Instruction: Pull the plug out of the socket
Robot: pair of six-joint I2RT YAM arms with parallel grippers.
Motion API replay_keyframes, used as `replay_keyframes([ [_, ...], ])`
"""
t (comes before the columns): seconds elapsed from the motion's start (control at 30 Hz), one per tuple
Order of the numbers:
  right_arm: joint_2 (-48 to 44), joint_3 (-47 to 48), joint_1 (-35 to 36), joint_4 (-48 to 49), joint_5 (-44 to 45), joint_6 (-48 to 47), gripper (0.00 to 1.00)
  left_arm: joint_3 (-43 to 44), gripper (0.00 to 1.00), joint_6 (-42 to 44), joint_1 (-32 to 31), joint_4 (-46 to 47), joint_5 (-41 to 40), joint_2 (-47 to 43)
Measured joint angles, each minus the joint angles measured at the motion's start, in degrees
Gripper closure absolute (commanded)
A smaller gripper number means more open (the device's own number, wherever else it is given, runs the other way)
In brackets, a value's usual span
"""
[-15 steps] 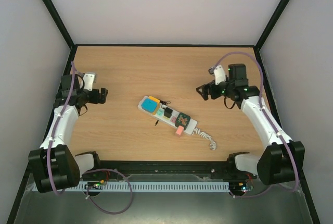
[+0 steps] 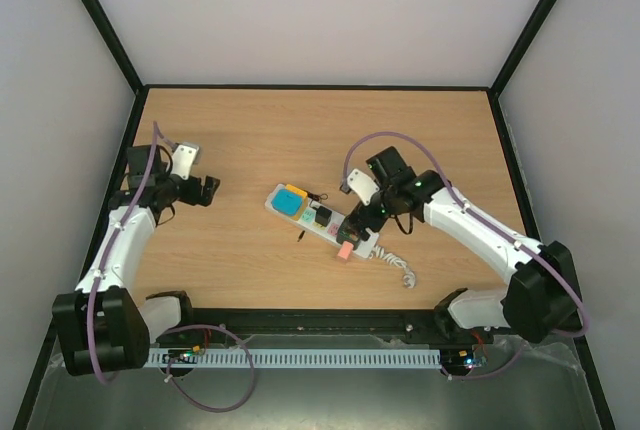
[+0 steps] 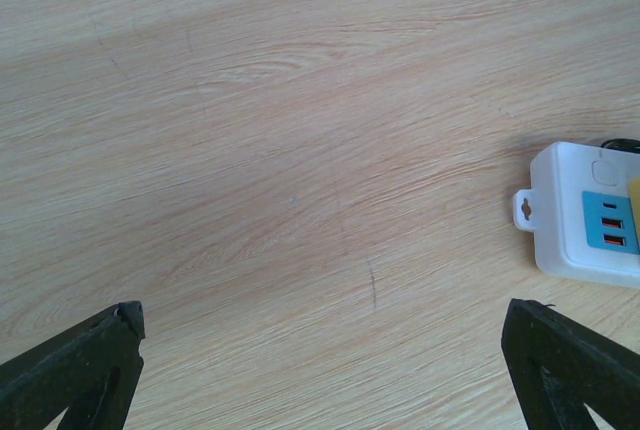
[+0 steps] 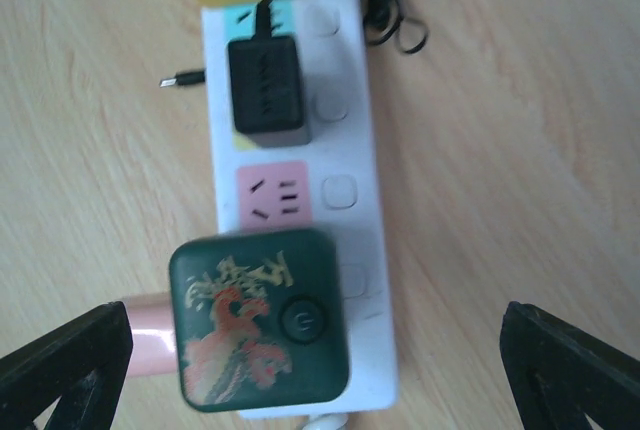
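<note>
The socket, a long white power strip [image 2: 312, 213], lies slanted in the middle of the table. A dark green square plug with a red and gold picture [image 2: 350, 227] sits in it near its cord end. A black charger [image 2: 322, 215] sits in an outlet further along. My right gripper [image 2: 364, 218] is open and hovers just above the green plug [image 4: 260, 320], with its fingers wide on either side and not touching. The strip [image 4: 360, 150] and the charger [image 4: 267, 90] lie ahead of it. My left gripper [image 2: 210, 190] is open and empty over bare wood, left of the strip's far end [image 3: 560, 175].
A yellow and blue block [image 2: 291, 198] sits on the strip's far end. A pink piece [image 2: 344, 250] sticks out beside the green plug. The coiled white cord [image 2: 398, 266] trails toward the front edge. A thin black cable [image 4: 385, 10] lies by the charger.
My right arm has swung in from the back right and now hovers over the green plug. My left gripper has moved a little to the right, toward the strip.
</note>
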Motion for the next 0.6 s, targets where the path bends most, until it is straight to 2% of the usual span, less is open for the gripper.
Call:
replay_keyframes([
  [0.3, 1.7, 0.0, 4.7, -3.1, 2.6, -0.8, 0.01, -0.4, 0.0, 0.5, -1.3, -0.3, 0.2, -0.2],
  [0.6, 4.7, -0.5, 5.5, -2.7, 4.3, 0.7, 0.14, -0.4, 0.0, 0.4, -1.9, -0.3, 0.1, -0.7],
])
